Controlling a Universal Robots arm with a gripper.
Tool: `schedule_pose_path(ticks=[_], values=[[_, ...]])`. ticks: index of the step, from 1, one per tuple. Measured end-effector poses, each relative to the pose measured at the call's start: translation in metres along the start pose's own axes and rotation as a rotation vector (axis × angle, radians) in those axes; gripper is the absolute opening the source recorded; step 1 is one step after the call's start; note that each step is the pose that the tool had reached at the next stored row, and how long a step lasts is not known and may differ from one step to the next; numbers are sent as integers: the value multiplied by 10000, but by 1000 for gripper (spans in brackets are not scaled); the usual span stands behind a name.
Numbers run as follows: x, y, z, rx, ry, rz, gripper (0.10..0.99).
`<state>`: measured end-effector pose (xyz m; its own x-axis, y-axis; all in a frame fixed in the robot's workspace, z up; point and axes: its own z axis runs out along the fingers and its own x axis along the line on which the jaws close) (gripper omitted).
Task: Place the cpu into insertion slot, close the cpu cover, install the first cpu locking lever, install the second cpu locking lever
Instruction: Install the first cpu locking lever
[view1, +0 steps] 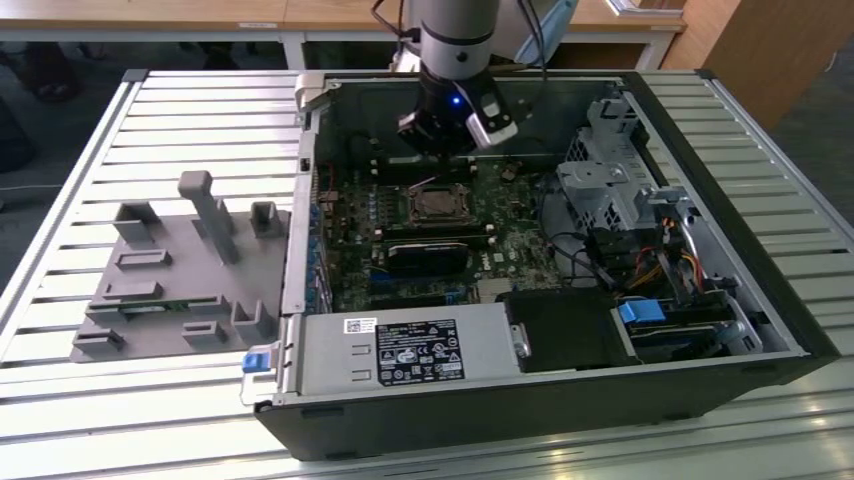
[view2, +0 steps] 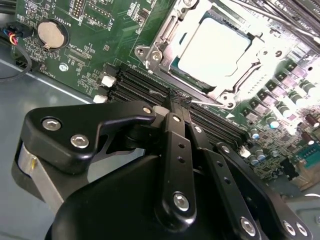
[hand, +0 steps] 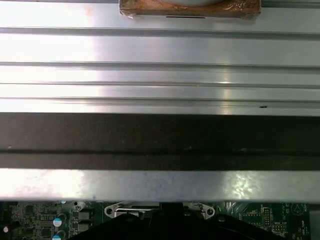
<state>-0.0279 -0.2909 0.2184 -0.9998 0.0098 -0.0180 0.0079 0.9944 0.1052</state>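
Pincer: the black pincer (view2: 176, 100) has its two fingers pressed together, with nothing between them. Its tips sit just over the long black slots beside the socket. In the exterior view the pincer (view1: 441, 150) hangs inside the open computer case (view1: 694, 180), near the back wall.
Cpu: the cpu (view2: 215, 47) lies flat in the insertion slot (view2: 176, 76), its pale silver top facing up. In the exterior view it is the small square (view1: 434, 205) in the middle of the board.
Cpu cover: the cpu cover (view2: 165, 37) lies down around the cpu like a metal frame.
Board: the green board (view2: 100, 45) has a round silver battery (view2: 49, 31) near one corner.
Worktop: the case sits on a slatted metal worktop (view1: 80, 400). A grey plastic holder (view1: 174, 270) stands on it, to the exterior view's left of the case.
Power box: a silver box with a label (view1: 400, 350) sits at the front of the case.
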Motion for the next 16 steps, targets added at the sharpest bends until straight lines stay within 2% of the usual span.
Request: schedule_pose_path(ticks=[12, 16], values=[[-37, 12, 95, 4, -1, 0, 106], [-38, 15, 121, 92, -2, -2, 106]])
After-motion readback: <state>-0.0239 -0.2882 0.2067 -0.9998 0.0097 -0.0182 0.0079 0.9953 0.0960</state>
